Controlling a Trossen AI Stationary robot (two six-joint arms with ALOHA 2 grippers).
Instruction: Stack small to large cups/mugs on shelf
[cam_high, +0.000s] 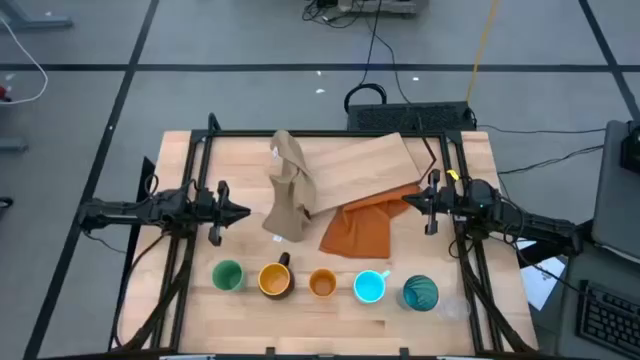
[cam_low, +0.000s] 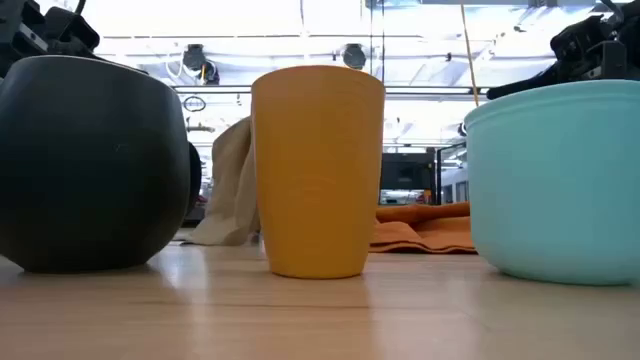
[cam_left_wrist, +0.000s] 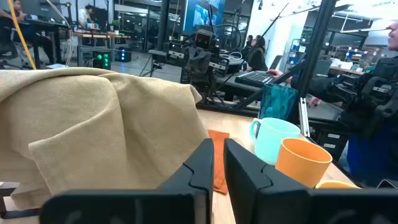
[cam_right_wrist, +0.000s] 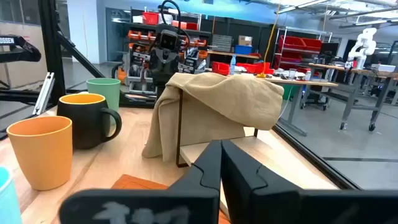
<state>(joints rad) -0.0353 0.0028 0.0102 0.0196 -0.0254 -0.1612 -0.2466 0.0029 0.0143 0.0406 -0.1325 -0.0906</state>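
Several cups stand in a row near the table's near edge: light green cup (cam_high: 228, 275), yellow mug with dark handle (cam_high: 275, 280), orange cup (cam_high: 322, 284), cyan mug (cam_high: 370, 286), teal tumbler (cam_high: 420, 292). A tiny clear glass (cam_high: 456, 305) shows faintly at the right end. The light wood shelf (cam_high: 355, 160) stands at the far middle. A tan cloth (cam_high: 290, 190) is draped over its left end. My left gripper (cam_high: 243, 211) is shut at the table's left, beside the tan cloth. My right gripper (cam_high: 408, 200) is shut at the right, beside the shelf.
An orange cloth (cam_high: 360, 228) lies on the table by the shelf's near edge, between the shelf and the row of cups. A thin dark shelf leg (cam_right_wrist: 180, 127) shows under the tan cloth. People and desks stand in the room beyond the table.
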